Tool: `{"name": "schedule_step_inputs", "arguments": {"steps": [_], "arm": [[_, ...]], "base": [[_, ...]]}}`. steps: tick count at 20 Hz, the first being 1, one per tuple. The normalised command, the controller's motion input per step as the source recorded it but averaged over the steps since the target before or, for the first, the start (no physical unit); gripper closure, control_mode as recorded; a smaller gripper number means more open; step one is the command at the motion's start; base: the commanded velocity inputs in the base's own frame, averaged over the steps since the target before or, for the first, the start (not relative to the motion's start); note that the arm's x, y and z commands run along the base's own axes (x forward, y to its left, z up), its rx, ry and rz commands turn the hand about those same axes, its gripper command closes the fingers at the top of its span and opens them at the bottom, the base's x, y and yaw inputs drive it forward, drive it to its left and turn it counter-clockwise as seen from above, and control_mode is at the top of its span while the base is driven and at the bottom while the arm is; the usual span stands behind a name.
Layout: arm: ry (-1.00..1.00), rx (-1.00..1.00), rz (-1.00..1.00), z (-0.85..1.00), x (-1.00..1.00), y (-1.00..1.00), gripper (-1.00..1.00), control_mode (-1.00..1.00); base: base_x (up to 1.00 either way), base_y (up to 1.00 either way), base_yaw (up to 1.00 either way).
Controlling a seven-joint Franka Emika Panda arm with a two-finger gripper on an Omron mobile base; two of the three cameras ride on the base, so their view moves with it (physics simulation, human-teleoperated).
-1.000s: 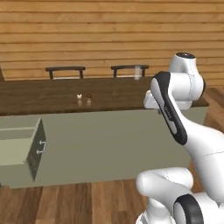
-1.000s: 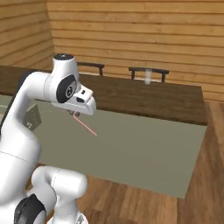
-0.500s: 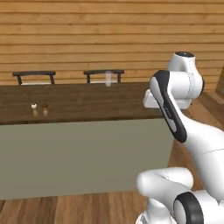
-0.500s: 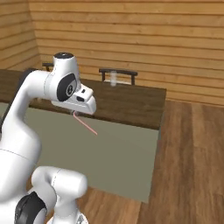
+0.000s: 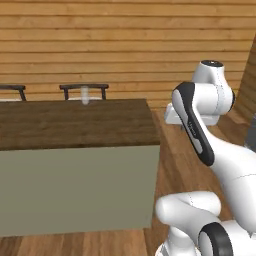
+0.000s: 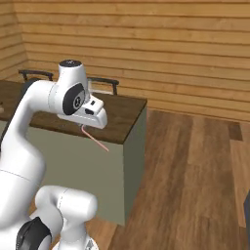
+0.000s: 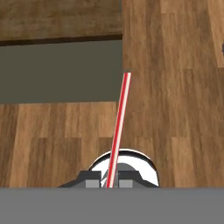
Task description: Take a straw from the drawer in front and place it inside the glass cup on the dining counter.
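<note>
Pinching the straw [image 7: 119, 127] by its end, the gripper [image 7: 109, 178] stays clenched; it's light, stiff, slippery, so you'll steer its 12 o'clock tip into the glass cup [image 5: 85, 95].

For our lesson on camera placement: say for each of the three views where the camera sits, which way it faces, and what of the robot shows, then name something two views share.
Left base view: behind the arm's left, facing the counter and cup; arm at right.
Right base view: behind the arm's right, facing the counter's end and floor; arm at left, gripper holding the straw.
Hand view: on the hand, facing down at floor and counter edge; jaws shut on the straw.
Shared: both base views show the counter and chairs.
</note>
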Motion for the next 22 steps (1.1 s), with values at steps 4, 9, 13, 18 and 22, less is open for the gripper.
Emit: {"name": "schedule_step_inputs", "arguments": {"steps": [4, 9, 13, 18, 22], "arm": [[0.0, 0.0, 0.0, 0.0, 0.0, 0.0, 1.0, 1.0], [0.0, 0.0, 0.0, 0.0, 0.0, 0.0, 1.0, 1.0], [0.0, 0.0, 0.0, 0.0, 0.0, 0.0, 1.0, 1.0], [0.0, 0.0, 0.0, 0.0, 0.0, 0.0, 1.0, 1.0], [0.0, 0.0, 0.0, 0.0, 0.0, 0.0, 1.0, 1.0]], "base": [[0.58, -1.0, 0.07], [0.66, -1.0, 0.07], [0.85, -1.0, 0.07], [1.0, -0.76, 0.02], [1.0, -0.55, 0.01]]}}
